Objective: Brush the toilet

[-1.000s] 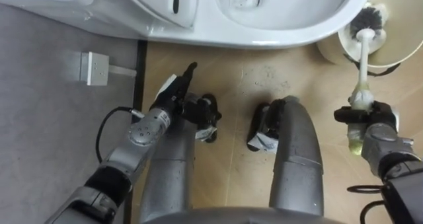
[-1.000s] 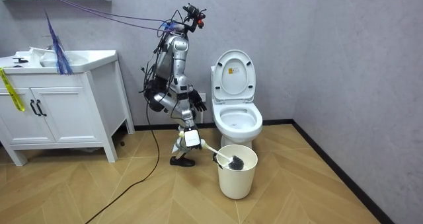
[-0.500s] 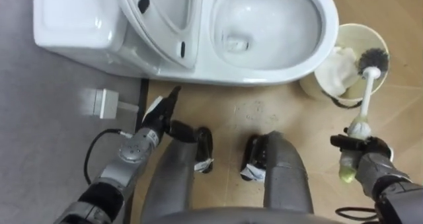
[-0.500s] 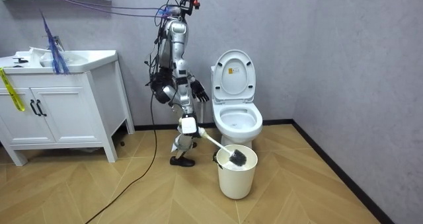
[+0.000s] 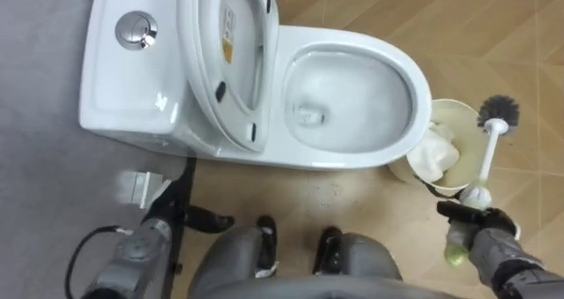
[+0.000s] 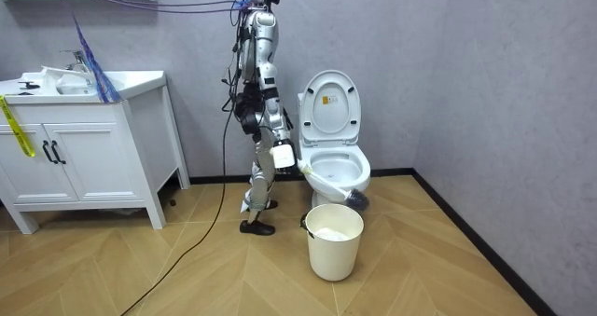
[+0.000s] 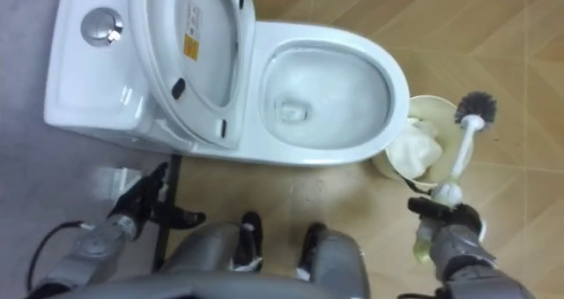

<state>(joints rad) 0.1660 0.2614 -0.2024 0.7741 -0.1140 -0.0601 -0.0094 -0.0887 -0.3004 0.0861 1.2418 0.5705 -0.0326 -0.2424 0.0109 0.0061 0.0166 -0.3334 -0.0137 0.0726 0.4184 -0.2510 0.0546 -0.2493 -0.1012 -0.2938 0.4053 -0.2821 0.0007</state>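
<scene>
**Brush up out of bin, not yet in bowl**

Posn: robot stands upright next to the toilet (image 5: 352, 36), on the room view's left of it, feet on the wood floor (image 5: 388, 215) close to the pan's side. Head cam looks straight down on the pan.

R hand (image 5: 485, 230): fingers wrapped round the grip end of the toilet brush (image 5: 487, 153), low at the eye view's right edge. A yellow-green butt end pokes out below the fist. White shaft runs up and away from the hand; dark bristle head at the far end.

Brush head: in the air, touching nothing. In the eye views it sits past the far rim of the bin (image 5: 455, 106), over bare floor, off to the side of the bowl's front. Room view has it above and behind the bin, just in front of the pan nose. Not in the bowl.

L hand (image 7: 150, 200): low at the eye view's left, near the wall/floor edge. Fingers look loosely stretched out, nothing in them. Blurred, so low confidence.

Toilet: seat + lid (image 5: 225, 61) tipped up against the cistern, flush button (image 5: 135, 30) on top. Bowl open, water at the bottom.

Bin: cream, round, beside the bowl front, crumpled white liner (image 5: 436, 153) inside.

Other: white vanity cabinet (image 6: 84, 158) at the room view's left, well apart from the robot.
</scene>
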